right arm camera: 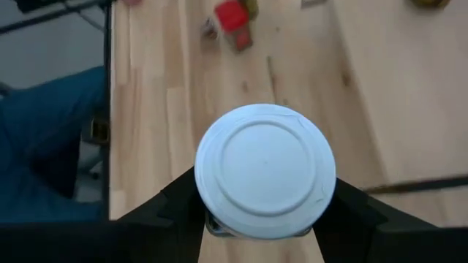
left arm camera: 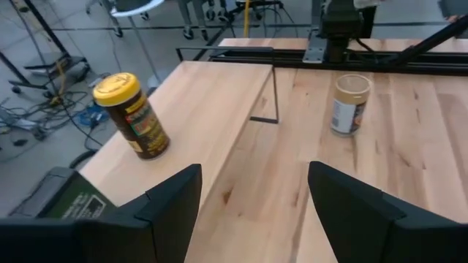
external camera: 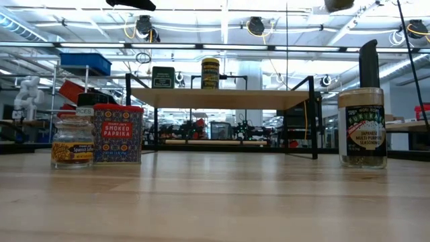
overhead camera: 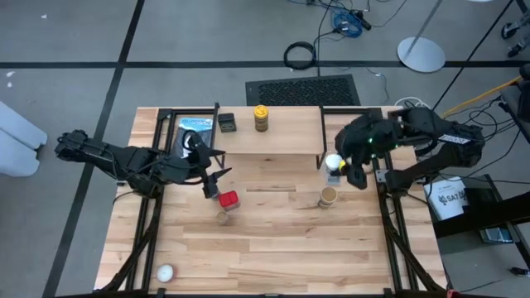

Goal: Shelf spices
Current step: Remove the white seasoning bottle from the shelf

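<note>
The shelf [overhead camera: 281, 136] stands at the table's far side, with the black square tin [overhead camera: 226, 122] and the yellow-lidded jar [overhead camera: 261, 117] on its plank. My left gripper [overhead camera: 214, 175] hovers open in front of the shelf's left part, just beyond the red tin [overhead camera: 227, 199] and the small dark-lidded jar [overhead camera: 224, 217], which stand on the table. In the left wrist view its fingers [left arm camera: 172, 204] frame bare wood. My right gripper [overhead camera: 341, 168] is shut on the white-lidded jar [overhead camera: 334, 163] by the shelf's right leg. The tan-lidded jar [overhead camera: 329, 196] stands on the table just nearer. My right gripper holds the white-lidded jar just under its lid [right arm camera: 265, 170], pinched between the two fingers [right arm camera: 183, 201], one on each side. The fingers come from above, pointing down, and the jar is upright. The lid hides the jar's base, but the jar is lifted clear of the table.
A flat blue-and-black package [overhead camera: 196, 131] lies on the table just left of the shelf. A small white ball [overhead camera: 165, 272] sits near the table's near left corner. Bare shelf plank shows right of the yellow-lidded jar. Black frame rails run along both table sides.
</note>
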You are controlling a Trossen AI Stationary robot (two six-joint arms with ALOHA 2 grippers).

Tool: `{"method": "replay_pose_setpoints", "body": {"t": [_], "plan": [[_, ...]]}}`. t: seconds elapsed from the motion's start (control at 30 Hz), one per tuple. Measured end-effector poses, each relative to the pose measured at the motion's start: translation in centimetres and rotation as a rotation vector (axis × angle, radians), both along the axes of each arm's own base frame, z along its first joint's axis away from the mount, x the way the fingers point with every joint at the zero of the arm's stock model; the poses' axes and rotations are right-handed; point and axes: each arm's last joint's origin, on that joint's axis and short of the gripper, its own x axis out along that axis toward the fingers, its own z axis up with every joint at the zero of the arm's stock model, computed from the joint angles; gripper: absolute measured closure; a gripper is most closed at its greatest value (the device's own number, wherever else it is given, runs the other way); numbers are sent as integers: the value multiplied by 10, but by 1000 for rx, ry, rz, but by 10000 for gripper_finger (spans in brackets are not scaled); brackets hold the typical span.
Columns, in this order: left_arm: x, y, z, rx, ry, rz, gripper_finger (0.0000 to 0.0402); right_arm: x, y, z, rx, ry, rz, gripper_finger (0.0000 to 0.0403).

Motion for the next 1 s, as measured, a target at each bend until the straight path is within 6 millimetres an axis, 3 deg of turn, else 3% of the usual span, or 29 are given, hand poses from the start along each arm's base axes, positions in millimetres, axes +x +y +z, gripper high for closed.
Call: {"method": "replay_pose_setpoints", "body": {"t": [0.43,1.0], "plan": [[0,-3,0,-13,1,-35,140,17,58,-86,58,86,-14,215],[0,-5,0,-40,-13,-40,140,-21,109,-156,-14,86,-225,211]]}}
